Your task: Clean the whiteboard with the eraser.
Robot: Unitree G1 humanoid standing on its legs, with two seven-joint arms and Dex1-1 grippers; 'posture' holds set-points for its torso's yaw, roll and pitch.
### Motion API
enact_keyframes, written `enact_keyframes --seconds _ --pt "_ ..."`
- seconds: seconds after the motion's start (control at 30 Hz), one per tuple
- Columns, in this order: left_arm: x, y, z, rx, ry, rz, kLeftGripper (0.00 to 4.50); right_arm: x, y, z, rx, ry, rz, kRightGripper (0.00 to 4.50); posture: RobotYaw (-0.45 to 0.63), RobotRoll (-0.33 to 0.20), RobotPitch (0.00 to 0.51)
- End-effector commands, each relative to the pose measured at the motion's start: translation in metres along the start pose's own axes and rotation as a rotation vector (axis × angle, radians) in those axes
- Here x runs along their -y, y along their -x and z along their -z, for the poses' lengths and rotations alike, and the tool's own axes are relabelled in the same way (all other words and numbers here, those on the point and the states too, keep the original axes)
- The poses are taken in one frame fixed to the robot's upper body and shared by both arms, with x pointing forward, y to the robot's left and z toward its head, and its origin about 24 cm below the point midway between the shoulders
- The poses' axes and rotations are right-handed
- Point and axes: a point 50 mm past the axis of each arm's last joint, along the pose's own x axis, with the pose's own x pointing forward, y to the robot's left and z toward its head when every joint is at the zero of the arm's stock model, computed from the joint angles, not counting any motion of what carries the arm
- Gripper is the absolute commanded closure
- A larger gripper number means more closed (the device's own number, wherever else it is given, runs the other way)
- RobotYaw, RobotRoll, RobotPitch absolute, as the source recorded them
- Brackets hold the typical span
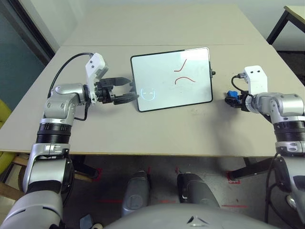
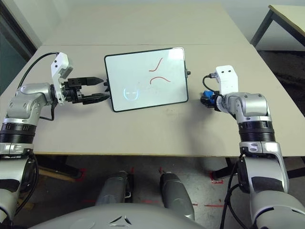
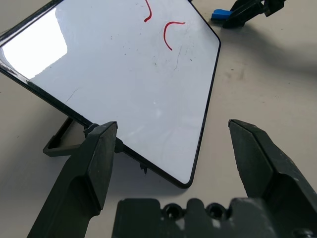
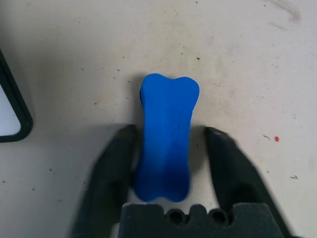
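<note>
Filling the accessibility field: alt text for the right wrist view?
Blue eraser between the open jaws of the right gripper, over a beige table with dark specks; a black-framed corner of the whiteboard shows beside it.

Looks like a robotics lab: metal robot arms (image 1: 53, 124) over a plain desk (image 1: 109, 138), red tape marks (image 1: 233, 180) on grey floor (image 1: 162, 191).

No words, labels, brands or numbers can be read. The only things that come near to signs are on the whiteboard (image 1: 167, 90): two curved red strokes (image 1: 185, 80) that form no letter I can make out, and a small pale-blue circular reflection (image 1: 147, 93), with no legible lettering.
</note>
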Motion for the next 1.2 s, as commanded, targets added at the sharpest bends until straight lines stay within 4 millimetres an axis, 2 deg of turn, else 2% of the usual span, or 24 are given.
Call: enact_keyframes --seconds 0.03,0.13,0.17,0.4,0.63,0.73,0.93,1.2 --pt "0.0 -0.001 -0.003 0.014 -0.009 -0.001 0.0 0.003 0.0 0.003 -0.006 -0.002 0.005 2.98 0.19 0.0 0.061" --pt "0.001 -0.003 -0.005 0.021 -0.013 0.006 0.0 0.002 0.005 -0.001 0.019 0.045 -0.008 3.96 0.19 0.0 0.06" --pt "0.0 -0.003 -0.005 0.022 -0.013 0.008 0.0 0.001 0.008 -0.003 0.028 0.062 -0.014 4.13 0.19 0.0 0.06" --pt "0.0 -0.005 -0.007 0.022 -0.017 0.016 0.0 -0.011 0.039 -0.027 0.217 0.277 -0.134 4.13 0.17 0.0 0.063" --pt "-0.001 -0.007 -0.009 0.024 -0.023 0.025 0.0 -0.036 0.058 -0.037 0.326 0.497 -0.239 4.13 0.16 0.0 0.066" --pt "-0.002 -0.007 -0.01 0.02 -0.027 0.029 0.0 -0.046 0.057 -0.041 0.366 0.616 -0.238 4.13 0.16 0.0 0.066" --pt "-0.002 -0.007 -0.008 0.017 -0.024 0.036 0.0 -0.066 0.042 -0.047 0.411 0.855 -0.191 4.13 0.16 0.0 0.066" --pt "-0.003 -0.008 -0.008 0.024 -0.023 0.029 0.0 -0.086 0.029 -0.051 0.407 1.058 -0.208 4.13 0.17 0.0 0.064"
